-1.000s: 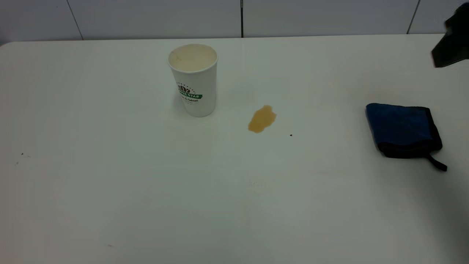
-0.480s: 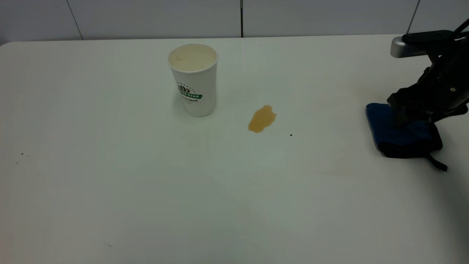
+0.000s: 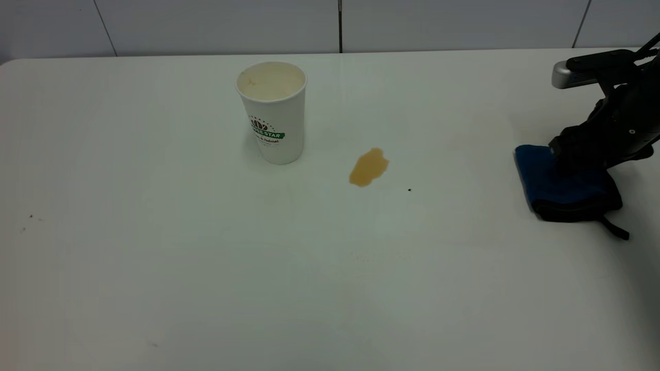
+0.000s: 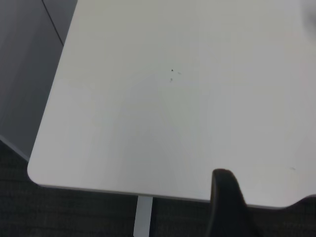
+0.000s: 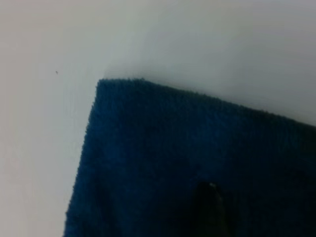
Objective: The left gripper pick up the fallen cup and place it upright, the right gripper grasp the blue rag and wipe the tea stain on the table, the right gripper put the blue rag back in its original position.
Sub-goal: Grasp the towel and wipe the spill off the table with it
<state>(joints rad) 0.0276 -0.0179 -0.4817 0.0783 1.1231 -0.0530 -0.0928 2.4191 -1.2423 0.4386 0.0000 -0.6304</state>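
Pressing onto blue rag [image 3: 559,185], frame right: right gripper [image 3: 575,157], jaws can't tell. Soft, light, floppy; best pinched mid-fold.

The cup [image 3: 273,111] carries a green band reading "STAR"; the smaller script beneath it is illegible.

My bench [image 3: 154,257] is smooth, matt white. The paper cup [image 3: 273,121] looks matt too. The blue rag [image 5: 197,163] is fuzzy, napped cloth. My right claw [image 3: 572,154] is matt black, with a satin silver-grey bar [image 3: 564,77] at its 12 o'clock.
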